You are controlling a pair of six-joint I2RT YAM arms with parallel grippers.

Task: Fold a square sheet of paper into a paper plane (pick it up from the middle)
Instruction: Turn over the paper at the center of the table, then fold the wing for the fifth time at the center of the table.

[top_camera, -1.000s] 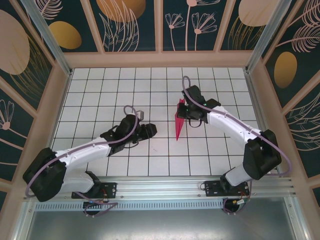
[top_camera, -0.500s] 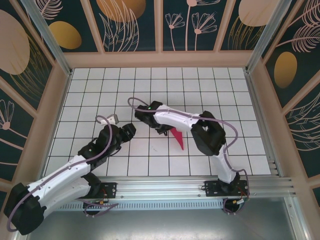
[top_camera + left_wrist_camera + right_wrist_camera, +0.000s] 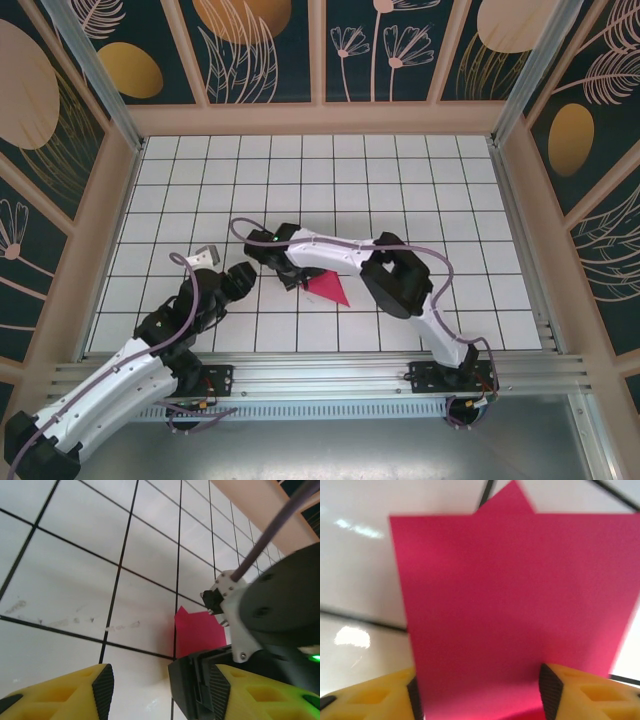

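Found the paper plane (image 3: 326, 289) carried, within 1 second, from the right half of the tiled table (image 3: 200, 170) to just near-left of its centre, and turned on the way from almost straight far-to-near to a clear diagonal. Noted the right gripper (image 3: 292, 277) swung across with it, arm stretched out leftward over the table, and gone from clamped on the paper to jaws parted. In the right wrist view, saw both yellow fingers (image 3: 580, 700) standing apart with the plane face-on between them, not nipped through its thickness. Read that as a release, or the start of a release, with the plane apparently resting on the table, though could not tell contact with the surface for sure. Saw the left gripper (image 3: 244, 277) drawn back toward the near-left, near the right one, jaws parted and nothing between them. Judged the folding close to done, with the dart laid down for a last press or simply left there. Traced the long axis in the top view from the broad tail by the right gripper down to the narrow tip, pointing toward the near edge and the robot's right
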